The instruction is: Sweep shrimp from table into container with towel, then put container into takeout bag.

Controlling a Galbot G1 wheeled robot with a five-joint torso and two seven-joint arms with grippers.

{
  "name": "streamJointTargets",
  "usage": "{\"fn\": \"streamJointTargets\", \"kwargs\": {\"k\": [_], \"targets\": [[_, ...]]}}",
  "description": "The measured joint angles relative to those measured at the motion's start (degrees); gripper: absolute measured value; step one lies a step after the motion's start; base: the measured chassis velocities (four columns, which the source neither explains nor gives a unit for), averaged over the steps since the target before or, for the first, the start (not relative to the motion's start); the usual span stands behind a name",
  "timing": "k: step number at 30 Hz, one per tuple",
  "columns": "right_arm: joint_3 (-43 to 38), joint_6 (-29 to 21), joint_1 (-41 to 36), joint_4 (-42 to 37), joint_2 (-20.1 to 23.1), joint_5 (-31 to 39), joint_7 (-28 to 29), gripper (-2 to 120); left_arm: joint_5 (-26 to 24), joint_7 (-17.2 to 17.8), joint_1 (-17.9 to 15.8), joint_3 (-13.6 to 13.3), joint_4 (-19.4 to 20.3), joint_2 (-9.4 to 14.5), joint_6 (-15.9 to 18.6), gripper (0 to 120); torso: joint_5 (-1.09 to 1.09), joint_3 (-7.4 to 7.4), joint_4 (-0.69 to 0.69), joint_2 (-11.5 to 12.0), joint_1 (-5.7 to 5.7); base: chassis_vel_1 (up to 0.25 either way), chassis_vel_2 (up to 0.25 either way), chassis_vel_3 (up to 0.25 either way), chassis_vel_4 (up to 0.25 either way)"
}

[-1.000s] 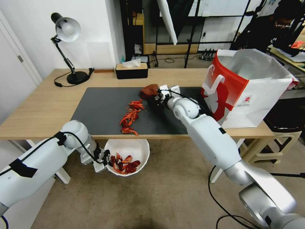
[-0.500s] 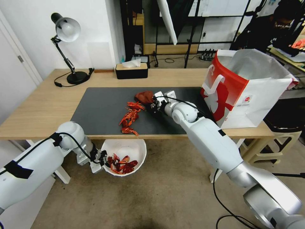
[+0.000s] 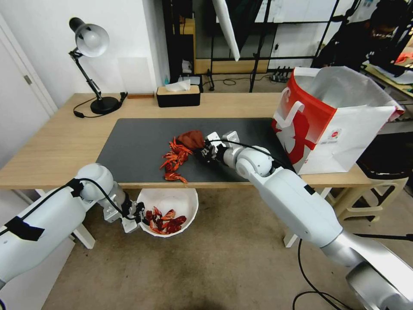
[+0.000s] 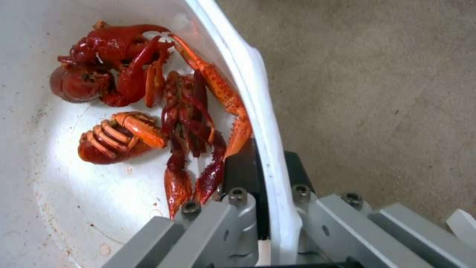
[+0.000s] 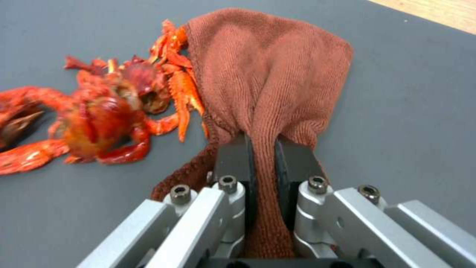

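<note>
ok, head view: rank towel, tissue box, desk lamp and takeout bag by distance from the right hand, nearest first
1. towel: pinched in the right hand, mid-mat.
2. tissue box: at the far edge, behind the mat.
3. takeout bag: on the table's right end.
4. desk lamp: far left corner.

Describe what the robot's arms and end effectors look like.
Both arms are glossy white shells with silver-grey round joints, thin black cables and black tape patches. The left end effector and right end effector have grey bolted metal linkages and black fingers.

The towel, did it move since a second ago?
Yes. The towel slid away from the takeout bag, toward the table's near edge, reaching the shrimp.
</note>
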State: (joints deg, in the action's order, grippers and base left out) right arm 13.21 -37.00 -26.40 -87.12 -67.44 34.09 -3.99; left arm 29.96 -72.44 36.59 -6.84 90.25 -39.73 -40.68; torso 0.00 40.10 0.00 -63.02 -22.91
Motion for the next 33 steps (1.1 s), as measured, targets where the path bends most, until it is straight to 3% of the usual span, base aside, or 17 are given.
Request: {"fn": "streamJointTargets", "kwargs": {"k": [33], "targets": [[-0.1,-1.7,-8.0,-13.1,3.8,0.6,3.2,6,-1.9,-0.1,-0.9,-0.2,-0.5,0.1,1.0,0,0.00,0.01,0.00,0.0,0.00,0.000,0.000,0.000,0.000]]}}
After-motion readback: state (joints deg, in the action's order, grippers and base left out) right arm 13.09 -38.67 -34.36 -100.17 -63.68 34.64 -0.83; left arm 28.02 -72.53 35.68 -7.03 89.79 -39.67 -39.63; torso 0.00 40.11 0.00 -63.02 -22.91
